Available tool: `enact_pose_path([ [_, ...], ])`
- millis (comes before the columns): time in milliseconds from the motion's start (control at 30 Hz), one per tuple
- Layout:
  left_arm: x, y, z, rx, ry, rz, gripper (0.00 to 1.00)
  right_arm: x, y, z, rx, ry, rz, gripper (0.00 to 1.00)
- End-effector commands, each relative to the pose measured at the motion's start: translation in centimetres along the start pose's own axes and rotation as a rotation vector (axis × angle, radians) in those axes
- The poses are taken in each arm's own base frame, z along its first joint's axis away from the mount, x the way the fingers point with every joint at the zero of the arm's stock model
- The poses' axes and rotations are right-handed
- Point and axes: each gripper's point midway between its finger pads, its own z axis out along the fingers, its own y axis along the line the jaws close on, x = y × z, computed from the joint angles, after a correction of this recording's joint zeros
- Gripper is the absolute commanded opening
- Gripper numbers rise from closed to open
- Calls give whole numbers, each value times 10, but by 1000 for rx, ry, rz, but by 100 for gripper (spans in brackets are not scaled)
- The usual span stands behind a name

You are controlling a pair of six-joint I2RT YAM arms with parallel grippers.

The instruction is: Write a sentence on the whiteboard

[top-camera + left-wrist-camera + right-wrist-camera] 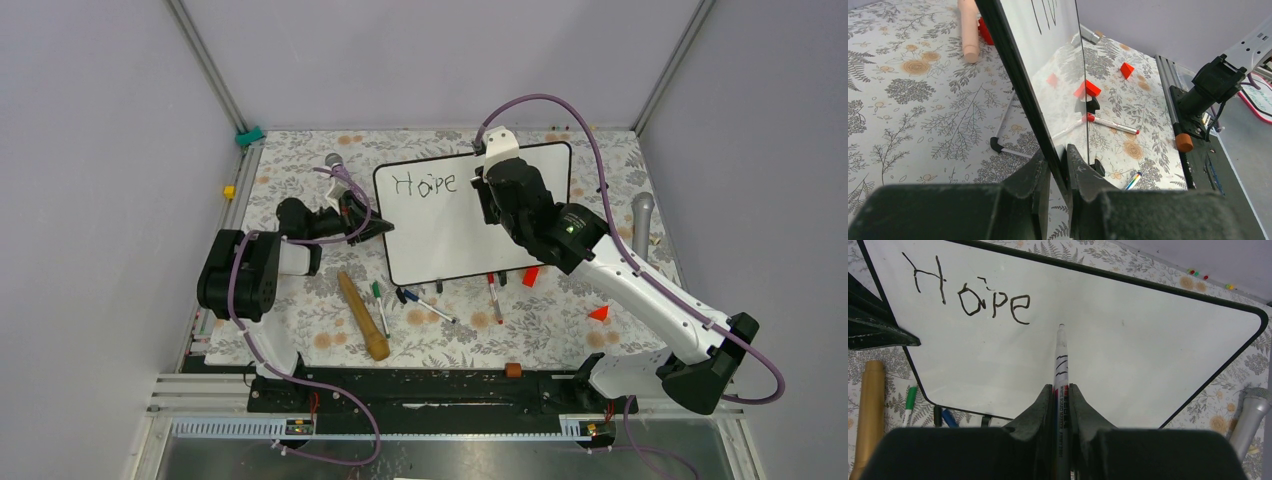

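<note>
The whiteboard (440,235) stands tilted on the floral table. Its face is in the right wrist view (1148,350) and it shows edge-on in the left wrist view (1053,45). Of the sentence, only the word "Hope" (424,183) is written, at the top left (970,292). My left gripper (385,226) is shut on the board's black left frame (1058,160). Over the board's upper middle, my right gripper (490,190) is shut on a white marker (1061,357). The marker's tip sits just right of "Hope", at or very near the surface.
A wooden rolling pin (362,315) and several loose markers (425,303) lie in front of the board, with a red-capped marker (494,297) beside them. Red blocks (530,276) (599,313) sit to the right. One microphone (641,222) lies at the right edge, another (335,163) at back left.
</note>
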Motion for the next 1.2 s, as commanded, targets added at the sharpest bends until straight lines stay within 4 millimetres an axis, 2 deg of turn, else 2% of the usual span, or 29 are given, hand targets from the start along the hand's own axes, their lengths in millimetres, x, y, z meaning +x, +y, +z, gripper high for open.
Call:
enact_pose_path([
  [0,-18,0,2,5,-39,289,0,-13,-3,-5,-5,-50,36,0],
  [233,-17,-3,0,-31,-53,329,0,-12,-5,-6,0,-54,39,0],
  [400,-15,-8,4,44,-23,314,0,-12,-4,-6,-3,-54,44,0],
  [567,-15,-7,3,14,-35,325,0,-14,-5,-8,-3,-60,48,0],
  [767,-9,-17,12,195,47,288,0,-14,-6,-9,-2,-62,48,0],
  [933,-11,-14,6,96,0,328,0,-12,-6,-9,0,-58,49,0],
  [1167,-9,-17,6,127,14,330,0,-7,-1,-1,-2,-38,52,0],
])
